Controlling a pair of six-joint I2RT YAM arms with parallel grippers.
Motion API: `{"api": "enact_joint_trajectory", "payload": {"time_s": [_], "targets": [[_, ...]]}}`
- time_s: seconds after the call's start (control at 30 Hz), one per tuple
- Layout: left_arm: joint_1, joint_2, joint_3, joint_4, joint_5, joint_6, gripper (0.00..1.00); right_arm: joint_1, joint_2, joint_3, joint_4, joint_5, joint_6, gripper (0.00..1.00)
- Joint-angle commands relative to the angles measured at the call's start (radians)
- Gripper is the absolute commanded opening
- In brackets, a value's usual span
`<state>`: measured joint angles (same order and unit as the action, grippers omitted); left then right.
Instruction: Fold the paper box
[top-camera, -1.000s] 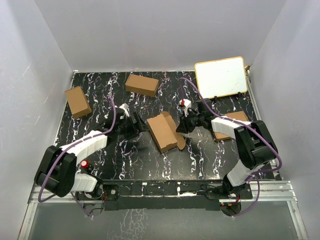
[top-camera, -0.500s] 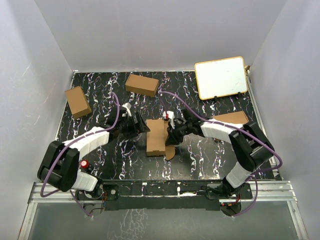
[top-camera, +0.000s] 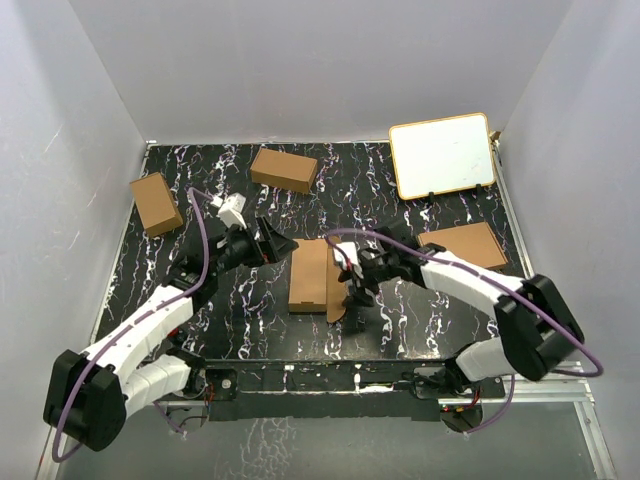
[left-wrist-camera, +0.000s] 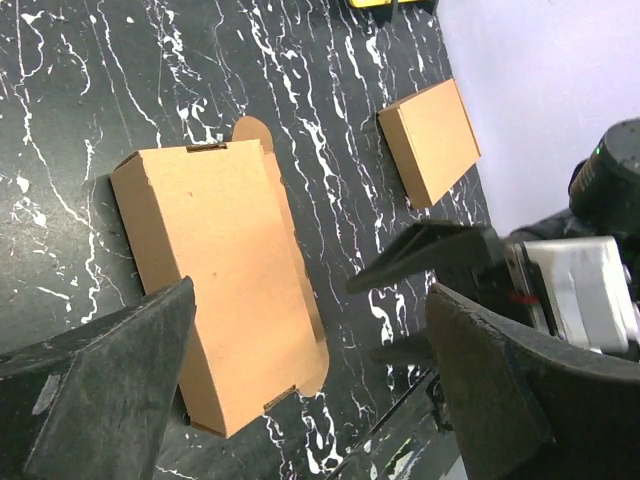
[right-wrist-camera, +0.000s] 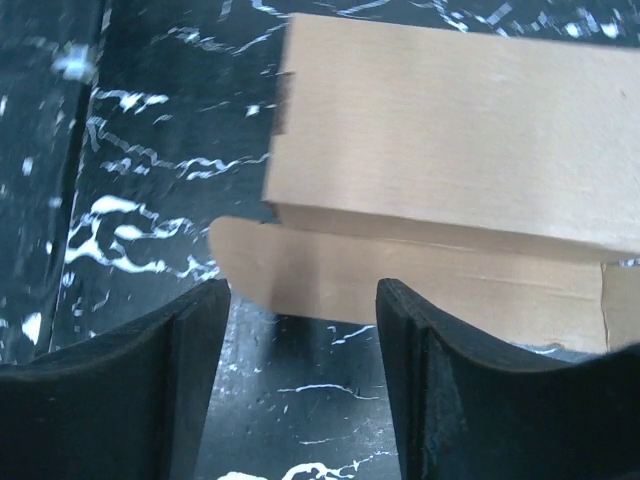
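Note:
The paper box (top-camera: 309, 274) lies on the black marbled table as a slim brown carton. A rounded flap (top-camera: 336, 304) sticks out along its right side. In the left wrist view the paper box (left-wrist-camera: 215, 290) lies below and ahead of my left gripper (left-wrist-camera: 310, 290), which is open and empty. From above, my left gripper (top-camera: 274, 243) hovers just left of the box's far end. My right gripper (top-camera: 354, 298) is open beside the flap. In the right wrist view the flap (right-wrist-camera: 330, 280) sits just beyond my right gripper (right-wrist-camera: 302, 290), with nothing between the fingers.
Two shorter brown cartons lie at the far left (top-camera: 157, 203) and far middle (top-camera: 284, 169). A white board with a yellow rim (top-camera: 442, 154) stands at the far right. A flat brown carton lies under the right arm. White walls enclose the table.
My right gripper opened, let go of the box and drew back toward the near edge. My left gripper opened wider and rose. The box turned and now lies straighter.

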<state>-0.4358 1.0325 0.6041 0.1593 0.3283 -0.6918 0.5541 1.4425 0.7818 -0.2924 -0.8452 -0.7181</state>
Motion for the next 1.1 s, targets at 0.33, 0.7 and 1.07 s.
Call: {"api": "enact_joint_trajectory", "payload": {"time_s": [0.33,0.7,1.07], "targets": [[0.006,0.066,-0.029,-0.05,-0.008,0.03,0.95,0.044,-0.121,-0.184,0.035,-0.06,-0.548,0.67],[0.003,0.185,0.006,-0.11,-0.049,0.064,0.85,0.185,-0.067,-0.223,0.172,0.067,-0.535,0.53],[-0.018,0.279,0.009,-0.061,-0.029,0.07,0.82,0.237,-0.032,-0.233,0.214,0.127,-0.526,0.46]]}}
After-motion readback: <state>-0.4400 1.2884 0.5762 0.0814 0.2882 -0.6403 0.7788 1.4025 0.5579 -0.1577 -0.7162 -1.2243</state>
